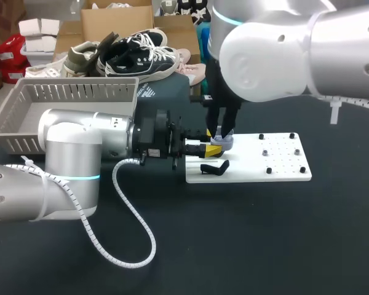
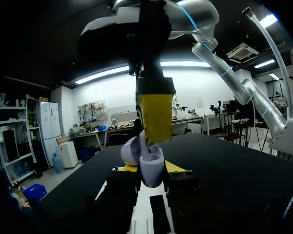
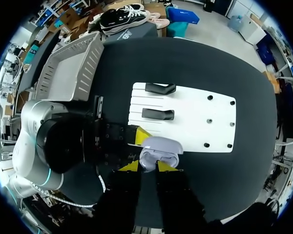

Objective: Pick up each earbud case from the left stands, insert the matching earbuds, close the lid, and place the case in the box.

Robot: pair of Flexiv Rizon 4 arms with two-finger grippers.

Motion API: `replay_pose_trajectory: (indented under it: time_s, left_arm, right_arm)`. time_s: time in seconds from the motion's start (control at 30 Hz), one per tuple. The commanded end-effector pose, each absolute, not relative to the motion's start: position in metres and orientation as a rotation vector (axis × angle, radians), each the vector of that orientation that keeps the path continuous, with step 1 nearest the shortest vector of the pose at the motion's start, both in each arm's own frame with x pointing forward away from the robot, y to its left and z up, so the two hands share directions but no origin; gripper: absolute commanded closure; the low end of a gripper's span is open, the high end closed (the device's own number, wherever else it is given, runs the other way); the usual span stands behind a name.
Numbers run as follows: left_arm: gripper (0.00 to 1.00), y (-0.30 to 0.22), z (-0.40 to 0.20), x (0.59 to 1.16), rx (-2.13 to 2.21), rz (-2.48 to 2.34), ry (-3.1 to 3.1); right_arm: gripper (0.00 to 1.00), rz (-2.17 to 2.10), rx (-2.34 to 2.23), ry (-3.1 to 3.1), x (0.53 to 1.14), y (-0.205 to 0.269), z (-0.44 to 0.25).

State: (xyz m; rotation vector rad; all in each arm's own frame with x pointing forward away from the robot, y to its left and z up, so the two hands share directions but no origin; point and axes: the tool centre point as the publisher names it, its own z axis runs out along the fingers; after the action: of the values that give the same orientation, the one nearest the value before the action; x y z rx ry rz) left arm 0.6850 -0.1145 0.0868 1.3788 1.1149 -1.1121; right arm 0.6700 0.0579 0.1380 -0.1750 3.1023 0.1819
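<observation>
We clasp the open earbud case [image 1: 224,142] in our left hand [image 1: 210,149], presumably steadying it for loading. Our right hand [image 1: 224,131] comes in from above; its grip we cannot tell.

Place: looking like a robotics lab.
Arms: left arm [image 1: 67,153] and right arm [image 1: 283,49] are hanging over a black table [image 1: 264,246].
Fixtures: a white pegged board [image 1: 277,166] and grey crate [image 1: 24,117] are sitting on it.
</observation>
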Motion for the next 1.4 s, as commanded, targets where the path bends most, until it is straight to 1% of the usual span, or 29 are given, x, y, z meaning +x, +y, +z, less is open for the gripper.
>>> replay_pose_trajectory:
  time_s: [0.03,0.37,0.43,0.5,0.6,0.7,0.83,0.9,0.93,0.97,1.0,1.4]
  left_arm:
    - [1.0,-0.115,0.087,0.684,1.376,-1.108,1.116]
    - [1.0,-0.115,0.087,0.684,1.376,-1.108,1.116]
    - [1.0,-0.115,0.087,0.684,1.376,-1.108,1.116]
    - [1.0,-0.115,0.087,0.684,1.376,-1.108,1.116]
    - [1.0,-0.115,0.087,0.684,1.376,-1.108,1.116]
    - [1.0,-0.115,0.087,0.684,1.376,-1.108,1.116]
    - [1.0,-0.115,0.087,0.684,1.376,-1.108,1.116]
    - [1.0,-0.115,0.087,0.684,1.376,-1.108,1.116]
    - [1.0,-0.115,0.087,0.684,1.376,-1.108,1.116]
    - [1.0,-0.115,0.087,0.684,1.376,-1.108,1.116]
    - [1.0,-0.115,0.087,0.684,1.376,-1.108,1.116]
    - [1.0,-0.115,0.087,0.684,1.376,-1.108,1.116]
  right_arm:
    - [1.0,0.178,-0.171,3.107,0.673,0.059,0.137]
    - [1.0,0.167,-0.176,3.127,0.675,0.059,0.133]
    - [0.75,0.164,-0.176,3.129,0.675,0.059,0.133]
    - [0.66,0.164,-0.175,3.13,0.675,0.06,0.133]
    - [0.64,0.163,-0.175,3.13,0.676,0.06,0.133]
    - [0.6,0.164,-0.173,3.126,0.676,0.06,0.135]
    - [0.58,0.179,-0.157,3.11,0.674,0.057,0.144]
    - [0.53,0.184,-0.126,3.102,0.674,0.053,0.148]
    - [0.42,0.186,-0.105,3.097,0.676,0.051,0.149]
    - [0.05,0.186,-0.084,3.093,0.678,0.048,0.15]
    - [0.0,0.184,-0.056,3.088,0.68,0.045,0.152]
    - [0.0,0.108,0.208,3.06,0.717,0.014,0.141]
